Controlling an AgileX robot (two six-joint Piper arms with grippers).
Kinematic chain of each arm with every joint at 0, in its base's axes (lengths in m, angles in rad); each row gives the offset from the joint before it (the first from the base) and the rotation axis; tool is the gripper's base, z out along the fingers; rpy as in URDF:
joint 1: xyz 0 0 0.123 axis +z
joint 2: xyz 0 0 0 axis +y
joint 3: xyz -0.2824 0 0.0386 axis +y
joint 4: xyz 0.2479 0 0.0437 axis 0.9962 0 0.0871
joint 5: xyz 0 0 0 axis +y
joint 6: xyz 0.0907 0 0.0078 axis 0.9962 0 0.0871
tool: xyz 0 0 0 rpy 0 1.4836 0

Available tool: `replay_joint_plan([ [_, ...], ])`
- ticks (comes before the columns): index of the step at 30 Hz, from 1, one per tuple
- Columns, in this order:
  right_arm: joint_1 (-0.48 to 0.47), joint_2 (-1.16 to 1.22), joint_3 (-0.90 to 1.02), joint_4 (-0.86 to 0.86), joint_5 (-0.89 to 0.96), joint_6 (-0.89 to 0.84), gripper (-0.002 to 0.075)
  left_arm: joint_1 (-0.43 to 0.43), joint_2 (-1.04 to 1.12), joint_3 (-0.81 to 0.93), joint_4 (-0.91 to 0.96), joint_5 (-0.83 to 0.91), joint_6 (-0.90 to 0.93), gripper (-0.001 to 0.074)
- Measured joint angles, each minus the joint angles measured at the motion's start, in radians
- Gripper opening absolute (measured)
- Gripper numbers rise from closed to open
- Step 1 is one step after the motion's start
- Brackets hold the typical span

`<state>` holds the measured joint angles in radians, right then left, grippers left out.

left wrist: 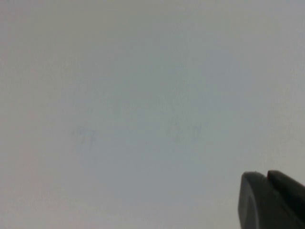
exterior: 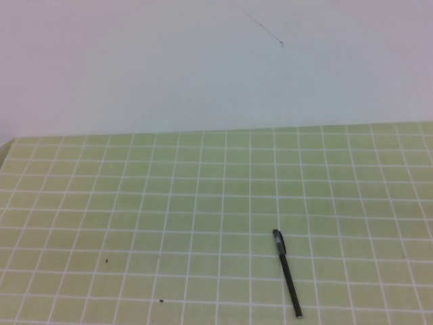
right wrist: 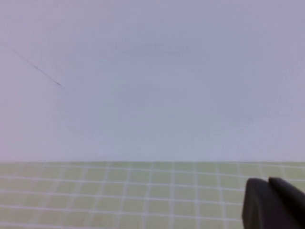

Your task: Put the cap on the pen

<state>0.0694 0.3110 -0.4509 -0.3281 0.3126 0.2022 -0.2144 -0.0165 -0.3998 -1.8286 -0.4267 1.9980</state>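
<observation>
The pen (exterior: 287,274) is a thin black stick lying on the green grid mat (exterior: 135,203), near the front edge, right of the middle. It runs front to back, and its far end looks a little thicker and greyish. No separate cap shows anywhere. Neither gripper shows in the high view. My left gripper (left wrist: 267,175) shows only as two dark fingertips pressed together against a plain white wall. My right gripper (right wrist: 268,181) shows the same way, fingertips together and empty, above the far part of the mat (right wrist: 95,191).
A white wall (exterior: 203,68) rises behind the mat's far edge and bears a thin dark scratch (exterior: 260,27). Two small dark specks (exterior: 106,258) lie on the mat at the front left.
</observation>
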Motion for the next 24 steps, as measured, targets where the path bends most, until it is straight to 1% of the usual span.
replay_joint_plan([
  [3, -0.032, -0.082, 0.170, -0.070, -0.064, 0.000, 0.0000, 0.021, -0.002, 0.055, 0.014, -0.005, -0.003, 0.0000],
  [5, -0.038, -0.140, 0.265, -0.113, -0.086, 0.000, 0.0000, 0.052, -0.013, 0.101, 0.035, 0.019, -0.053, 0.0000],
  [6, -0.042, -0.171, 0.309, -0.115, -0.091, 0.000, 0.0000, 0.067, -0.013, 0.127, 0.086, 0.029, -0.133, 0.0000],
  [8, -0.049, -0.230, 0.384, -0.111, -0.091, 0.013, 0.0000, 0.092, -0.013, 0.185, 0.252, 0.043, -0.360, 0.0000],
  [11, -0.049, -0.318, 0.462, -0.101, -0.086, 0.031, 0.0000, 0.117, -0.013, 0.306, 0.646, 0.082, -0.854, 0.0000],
  [13, -0.049, -0.346, 0.487, -0.094, -0.065, 0.066, 0.0000, 0.123, -0.013, 0.394, 1.004, 0.151, -1.157, 0.0000],
  [15, -0.049, -0.337, 0.482, -0.080, -0.009, 0.071, 0.0000, 0.129, -0.013, 0.439, 1.351, 0.309, -1.390, 0.0000],
  [16, -0.047, -0.337, 0.485, -0.078, 0.002, 0.071, 0.0000, 0.130, -0.013, 0.441, 1.493, 0.432, -1.529, 0.0000],
  [17, -0.047, -0.337, 0.485, -0.078, 0.002, 0.069, 0.0000, 0.130, -0.013, 0.441, 1.577, 0.522, -1.642, 0.0000],
  [19, -0.047, -0.337, 0.485, -0.084, 0.006, 0.065, 0.0000, 0.132, -0.013, 0.441, 1.657, 0.671, -1.913, 0.0000],
  [20, -0.047, -0.337, 0.485, -0.087, 0.006, 0.055, 0.0000, 0.133, -0.013, 0.441, 1.663, 0.709, -1.998, 0.0000],
  [21, -0.047, -0.337, 0.485, -0.101, 0.008, 0.053, 0.0000, 0.139, -0.013, 0.441, 1.663, 0.748, -2.039, 0.0000],
  [24, -0.047, -0.337, 0.485, -0.123, 0.005, 0.053, 0.0000, 0.152, -0.015, 0.441, 1.663, 0.755, -2.017, 0.0000],
])
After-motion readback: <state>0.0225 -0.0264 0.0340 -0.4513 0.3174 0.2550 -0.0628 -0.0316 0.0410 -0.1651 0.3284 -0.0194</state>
